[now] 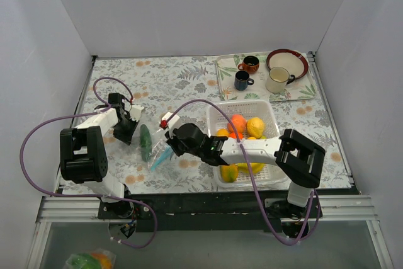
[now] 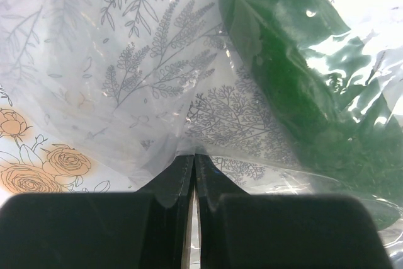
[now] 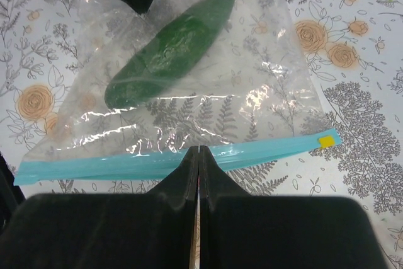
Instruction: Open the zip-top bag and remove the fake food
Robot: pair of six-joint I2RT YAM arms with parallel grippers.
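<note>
The clear zip-top bag (image 1: 156, 149) lies flat on the table between the arms, with its blue zip strip (image 3: 164, 160) toward the right gripper. A dark green cucumber (image 3: 169, 48) is inside it; it also shows in the left wrist view (image 2: 283, 61). My left gripper (image 2: 194, 155) is shut, pinching the bag's plastic at the end away from the strip. My right gripper (image 3: 199, 150) is shut with its tips above the table near the zip strip's middle. Orange and yellow fruits (image 1: 245, 125) lie in the white basket (image 1: 272, 118).
A patterned tray (image 1: 227, 83) at the back right holds two dark mugs (image 1: 244, 80), a cream mug (image 1: 277, 80) and a red-rimmed plate (image 1: 287, 61). The basket sits just right of the right gripper. White walls enclose the table on three sides.
</note>
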